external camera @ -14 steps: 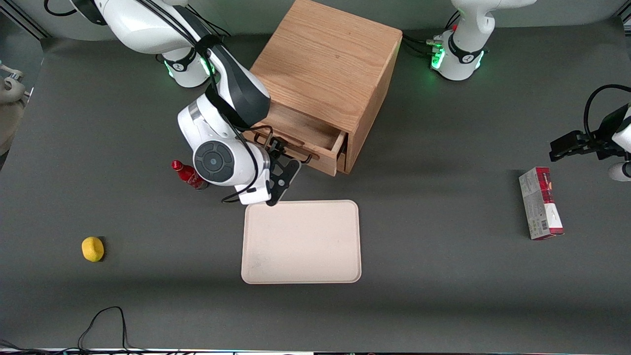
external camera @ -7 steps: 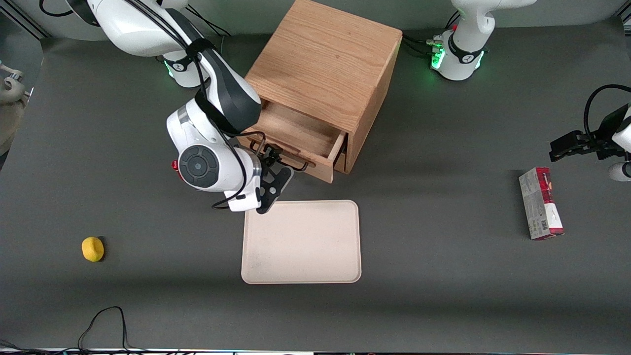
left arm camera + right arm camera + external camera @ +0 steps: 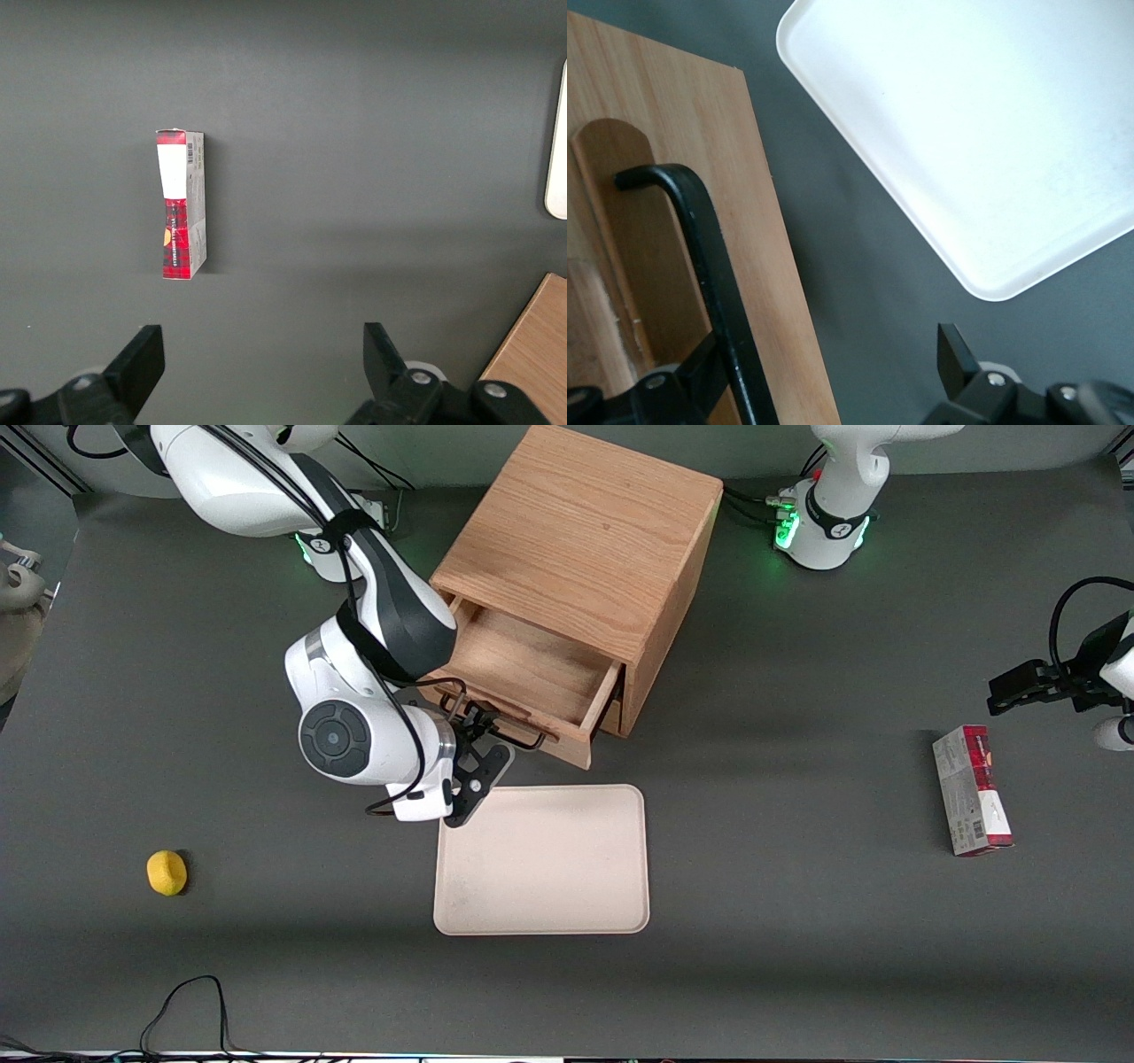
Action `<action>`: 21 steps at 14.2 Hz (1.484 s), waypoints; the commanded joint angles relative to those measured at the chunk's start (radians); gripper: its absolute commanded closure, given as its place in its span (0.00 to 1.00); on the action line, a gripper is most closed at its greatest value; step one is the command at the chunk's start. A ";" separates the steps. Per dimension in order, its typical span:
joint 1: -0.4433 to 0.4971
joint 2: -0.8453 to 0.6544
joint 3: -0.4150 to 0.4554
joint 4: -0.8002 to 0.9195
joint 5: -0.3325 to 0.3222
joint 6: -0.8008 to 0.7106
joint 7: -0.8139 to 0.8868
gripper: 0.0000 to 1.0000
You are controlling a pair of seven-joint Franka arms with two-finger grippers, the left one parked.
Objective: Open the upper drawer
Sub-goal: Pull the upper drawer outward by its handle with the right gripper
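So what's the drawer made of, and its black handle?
The upper drawer looks like light oak-type wood: grain lines show, with a matte finish. Its handle is a thin, smooth black bar, probably painted metal, though that's unsure. The pincer is at the handle.

A pale tray [image 3: 541,859] lying flat in the middle of the dark gray counter [image 3: 797,921], a small yellow ball [image 3: 166,872] near the working arm's end, a red and white box [image 3: 971,790] lying flat near the parked arm's end, a black cable [image 3: 186,1005] looping at the counter's front edge
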 commanded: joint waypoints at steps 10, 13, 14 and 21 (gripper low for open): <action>-0.051 0.090 -0.003 0.128 -0.010 0.031 -0.019 0.00; -0.066 0.090 -0.003 0.139 -0.008 0.035 -0.031 0.00; -0.071 0.090 -0.005 0.137 -0.008 0.043 -0.031 0.00; -0.105 0.094 -0.003 0.137 0.000 0.104 -0.030 0.00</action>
